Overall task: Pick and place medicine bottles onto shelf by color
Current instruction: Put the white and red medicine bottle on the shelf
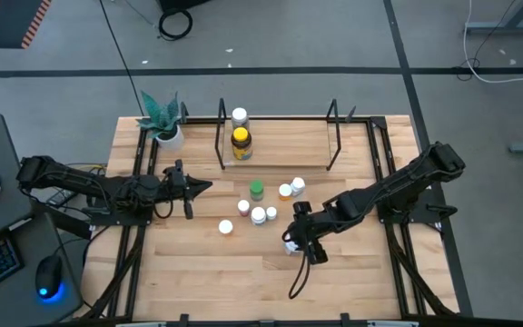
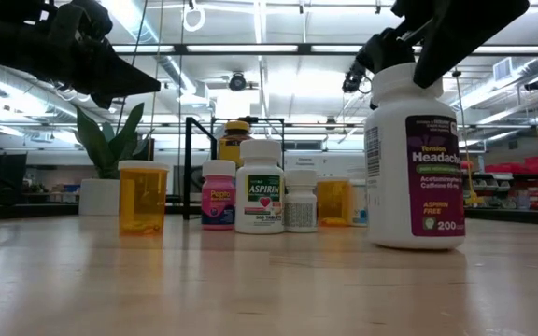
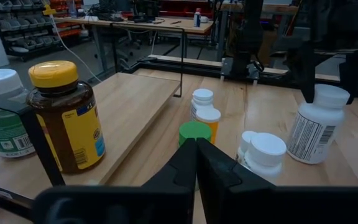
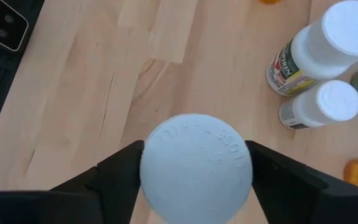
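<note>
My right gripper (image 1: 294,238) stands over the near right part of the table, shut on a white medicine bottle (image 2: 414,159) with a purple label. More bottles stand in a cluster on the table's middle: a green-capped one (image 1: 256,189), an orange one (image 1: 285,191) and several white-capped ones (image 1: 259,215). The shelf (image 1: 280,150) is at the far edge. On its base stand the amber bottle with the yellow lid (image 1: 241,141) and a white-capped bottle (image 1: 240,116). My left gripper (image 1: 207,187) is shut, level above the table, left of the cluster. My right gripper holds the white bottle by its round cap (image 4: 196,168), pinched between the two fingers (image 4: 120,171), one on each side. The fingers come from above, pointing down. The bottle is upright, and its bottom (image 2: 417,241) appears to rest on the table.
A white pot with a green plant (image 1: 166,134) stands at the table's far left corner, beside the shelf's left end frame (image 1: 221,136). Black rails (image 1: 139,218) run along both sides of the table. Bare wood lies along the near edge (image 1: 243,282).
</note>
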